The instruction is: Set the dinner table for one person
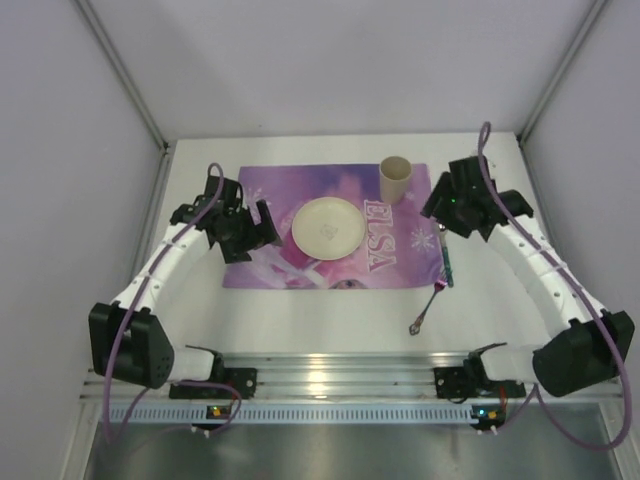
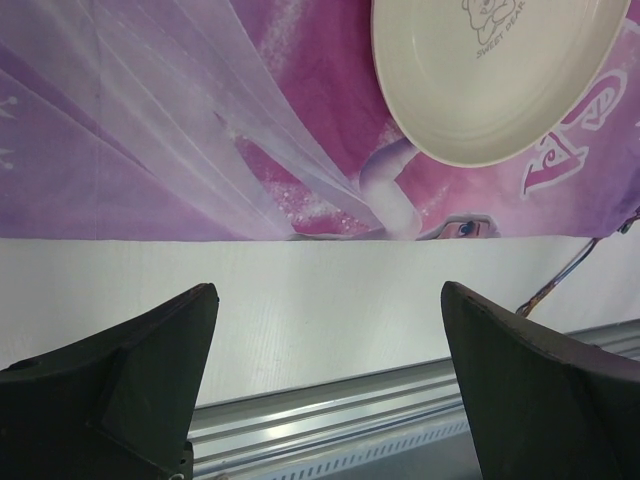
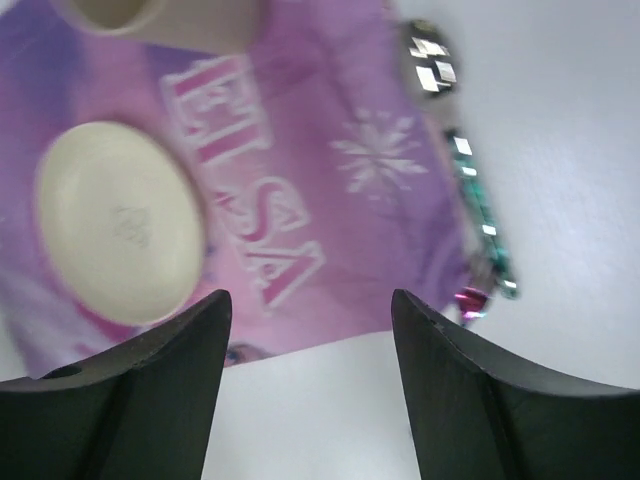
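The white dinner table (image 1: 330, 325) carries a purple "ELSA" placemat (image 1: 270, 190). A cream plate (image 1: 327, 227) lies at the mat's middle and a cream cup (image 1: 396, 180) stands at its far right corner. A green-handled utensil (image 1: 446, 262) lies along the mat's right edge. A pink-handled spoon (image 1: 428, 310) lies on the bare table just below it. My left gripper (image 1: 250, 232) hovers over the mat's left part, open and empty. My right gripper (image 1: 447, 215) hovers over the mat's right edge, open and empty. The left wrist view shows the plate (image 2: 500, 80), the right wrist view the plate (image 3: 115, 225) and green utensil (image 3: 480, 210).
A ribbed aluminium rail (image 1: 330, 375) runs along the table's near edge and shows in the left wrist view (image 2: 350, 410). Grey walls enclose the table on the left, right and back. The cup (image 3: 160, 20) stands close to my right gripper (image 3: 310, 295).
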`<move>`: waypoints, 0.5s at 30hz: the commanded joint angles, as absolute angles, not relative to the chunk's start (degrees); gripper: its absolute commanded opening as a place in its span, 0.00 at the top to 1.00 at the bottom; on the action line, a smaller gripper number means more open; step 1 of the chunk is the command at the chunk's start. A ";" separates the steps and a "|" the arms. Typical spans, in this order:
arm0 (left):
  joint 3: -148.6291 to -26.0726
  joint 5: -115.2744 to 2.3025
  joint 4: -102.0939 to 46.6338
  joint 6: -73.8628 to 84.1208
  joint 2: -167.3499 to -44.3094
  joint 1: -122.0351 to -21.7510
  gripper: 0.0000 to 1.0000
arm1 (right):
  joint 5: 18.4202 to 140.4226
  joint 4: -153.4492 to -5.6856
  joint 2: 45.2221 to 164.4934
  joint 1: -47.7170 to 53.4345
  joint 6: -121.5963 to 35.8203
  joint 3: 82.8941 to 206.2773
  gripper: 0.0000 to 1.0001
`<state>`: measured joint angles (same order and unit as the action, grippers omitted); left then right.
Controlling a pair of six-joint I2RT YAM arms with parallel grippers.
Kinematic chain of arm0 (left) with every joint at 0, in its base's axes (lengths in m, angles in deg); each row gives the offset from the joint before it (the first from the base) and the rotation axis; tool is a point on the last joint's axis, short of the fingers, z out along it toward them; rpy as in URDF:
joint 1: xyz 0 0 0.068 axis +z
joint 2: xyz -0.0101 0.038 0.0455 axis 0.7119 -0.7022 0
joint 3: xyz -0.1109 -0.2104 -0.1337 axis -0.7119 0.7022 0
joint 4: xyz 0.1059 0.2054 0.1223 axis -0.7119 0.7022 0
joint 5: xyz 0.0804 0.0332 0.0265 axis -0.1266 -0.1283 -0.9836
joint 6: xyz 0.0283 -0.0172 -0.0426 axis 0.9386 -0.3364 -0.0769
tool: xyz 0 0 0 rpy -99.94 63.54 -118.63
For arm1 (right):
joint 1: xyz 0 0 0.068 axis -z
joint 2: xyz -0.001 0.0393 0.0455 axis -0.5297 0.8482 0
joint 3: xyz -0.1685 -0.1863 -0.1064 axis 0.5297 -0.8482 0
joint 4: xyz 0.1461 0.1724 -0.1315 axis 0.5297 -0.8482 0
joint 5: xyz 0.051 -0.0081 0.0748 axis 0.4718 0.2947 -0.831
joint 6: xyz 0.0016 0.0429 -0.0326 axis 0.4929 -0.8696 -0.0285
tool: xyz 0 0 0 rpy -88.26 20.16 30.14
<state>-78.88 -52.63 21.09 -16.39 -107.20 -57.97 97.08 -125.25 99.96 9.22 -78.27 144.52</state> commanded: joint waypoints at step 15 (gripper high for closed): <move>-79.87 -48.84 17.53 -14.32 -109.79 -58.58 0.01 | 105.51 -125.38 115.09 22.76 -68.68 134.78 0.50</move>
